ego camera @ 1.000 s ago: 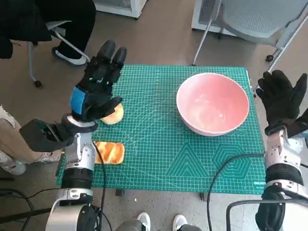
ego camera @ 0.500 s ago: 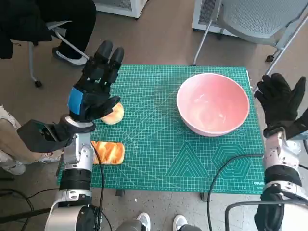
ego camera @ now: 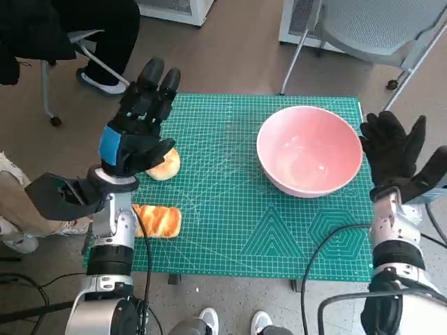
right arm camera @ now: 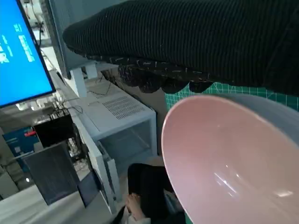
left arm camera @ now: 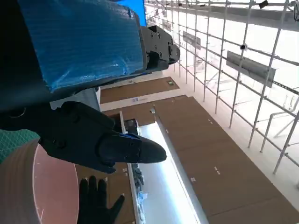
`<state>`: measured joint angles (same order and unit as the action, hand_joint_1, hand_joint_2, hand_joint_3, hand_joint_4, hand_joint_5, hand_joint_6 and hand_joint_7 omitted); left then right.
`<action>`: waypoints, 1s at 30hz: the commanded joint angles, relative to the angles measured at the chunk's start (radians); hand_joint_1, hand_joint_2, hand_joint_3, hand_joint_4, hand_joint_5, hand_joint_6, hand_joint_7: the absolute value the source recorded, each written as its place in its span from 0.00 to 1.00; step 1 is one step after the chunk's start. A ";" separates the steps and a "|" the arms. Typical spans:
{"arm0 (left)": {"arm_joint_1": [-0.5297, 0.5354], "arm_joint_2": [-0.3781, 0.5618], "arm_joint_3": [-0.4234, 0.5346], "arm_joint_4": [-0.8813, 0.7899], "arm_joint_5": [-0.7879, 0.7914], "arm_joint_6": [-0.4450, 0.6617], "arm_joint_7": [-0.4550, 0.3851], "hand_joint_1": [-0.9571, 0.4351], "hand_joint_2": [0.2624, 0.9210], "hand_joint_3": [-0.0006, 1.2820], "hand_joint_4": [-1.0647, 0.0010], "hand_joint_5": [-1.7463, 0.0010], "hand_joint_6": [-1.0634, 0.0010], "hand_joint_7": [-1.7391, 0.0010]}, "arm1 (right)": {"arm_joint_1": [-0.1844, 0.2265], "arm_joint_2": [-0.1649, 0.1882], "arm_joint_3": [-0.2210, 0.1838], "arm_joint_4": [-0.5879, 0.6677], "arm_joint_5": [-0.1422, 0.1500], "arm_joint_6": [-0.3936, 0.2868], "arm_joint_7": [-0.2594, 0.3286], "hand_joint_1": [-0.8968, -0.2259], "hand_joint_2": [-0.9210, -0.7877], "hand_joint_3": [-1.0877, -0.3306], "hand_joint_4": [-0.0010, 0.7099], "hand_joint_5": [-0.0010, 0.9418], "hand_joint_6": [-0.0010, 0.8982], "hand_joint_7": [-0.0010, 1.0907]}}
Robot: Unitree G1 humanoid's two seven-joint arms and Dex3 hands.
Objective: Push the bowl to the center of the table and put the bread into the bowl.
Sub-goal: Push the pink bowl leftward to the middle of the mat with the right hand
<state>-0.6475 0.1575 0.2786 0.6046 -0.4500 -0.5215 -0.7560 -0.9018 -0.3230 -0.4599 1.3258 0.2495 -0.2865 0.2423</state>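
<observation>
Currently the push step is in hand: the bowl (ego camera: pixel 309 150) sits near the table's (ego camera: pixel 230 230) right edge, bread (ego camera: pixel 158 220) at its left edge. Right hand (ego camera: pixel 394 155), fingers spread, appears just beside the rim. Left hand (ego camera: pixel 140 122) hovers, fingers apart, empty. Next: press the bowl toward the center.

Looks like a robotics lab or test room. Green cutting mat (ego camera: pixel 244 209) covers a small table, loose cables (ego camera: pixel 328 244) trail over its edge, office chairs (ego camera: pixel 377 28) on a bare floor. Right wrist view shows a blue monitor screen (right arm camera: pixel 21 60) and a white equipment cabinet (right arm camera: pixel 126 121); a seated person (ego camera: pixel 77 28) nearby.
</observation>
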 commanded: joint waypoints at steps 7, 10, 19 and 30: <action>-0.003 0.005 0.001 0.008 -0.008 -0.002 -0.005 0.32 1.00 0.18 0.97 1.00 0.84 0.99 | 0.012 0.037 0.021 0.010 -0.038 0.010 0.008 0.37 0.00 0.36 0.22 0.01 0.26 0.10; -0.001 0.003 0.001 0.006 -0.007 -0.002 -0.004 0.31 1.00 0.18 0.97 1.00 0.84 0.99 | 0.011 0.043 0.028 0.010 -0.046 0.008 0.011 0.36 0.00 0.36 0.22 0.01 0.25 0.10; 0.000 0.005 0.002 0.005 -0.009 -0.001 -0.006 0.32 1.00 0.18 0.96 0.99 0.83 0.98 | 0.004 0.057 0.038 0.010 -0.064 0.006 0.017 0.36 0.00 0.36 0.21 0.00 0.24 0.09; 0.000 0.004 0.002 0.003 -0.003 -0.008 0.004 0.32 1.00 0.18 0.96 1.00 0.83 0.98 | -0.012 0.091 0.041 0.010 -0.066 0.010 0.014 0.36 0.00 0.36 0.21 0.01 0.25 0.09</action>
<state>-0.6476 0.1571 0.2812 0.6094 -0.4504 -0.5216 -0.7548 -0.9150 -0.2559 -0.4238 1.3257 0.1903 -0.2872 0.2537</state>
